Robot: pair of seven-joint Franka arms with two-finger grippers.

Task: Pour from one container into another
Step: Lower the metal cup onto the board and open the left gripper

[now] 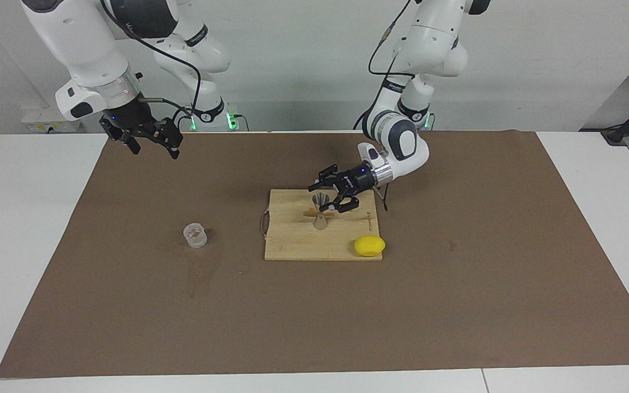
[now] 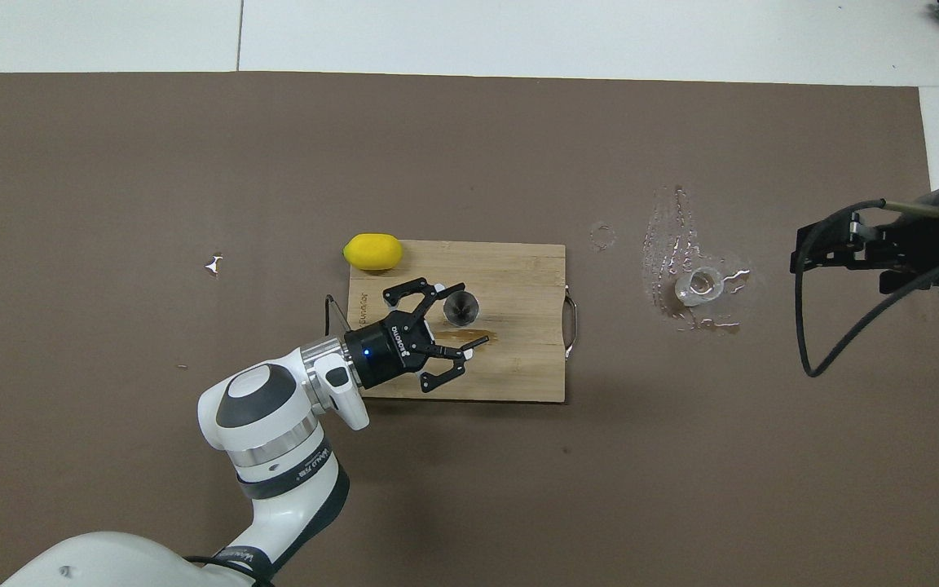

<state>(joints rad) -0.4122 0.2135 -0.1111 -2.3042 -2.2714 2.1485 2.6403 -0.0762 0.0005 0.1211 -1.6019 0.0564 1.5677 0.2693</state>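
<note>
Left hand (image 1: 330,197) fingers wide around jigger (image 1: 321,212) on cutting board (image 1: 292,245), not gripping. Careless retreat could tip it. Right hand (image 1: 148,143) open, waiting; cup (image 1: 195,235) well apart.

One clear cup (image 1: 195,235) stood on the brown mat (image 1: 129,305), and one silver hourglass jigger (image 1: 321,211) stood on the single wooden cutting board (image 1: 292,245). There was one lemon (image 1: 369,245), lying at the board's corner. Two robot arms were in view, each with one gripper: the left gripper (image 1: 332,197) and the right gripper (image 1: 153,147), and one white counter (image 1: 19,218) carried it all under the one mat.
</note>
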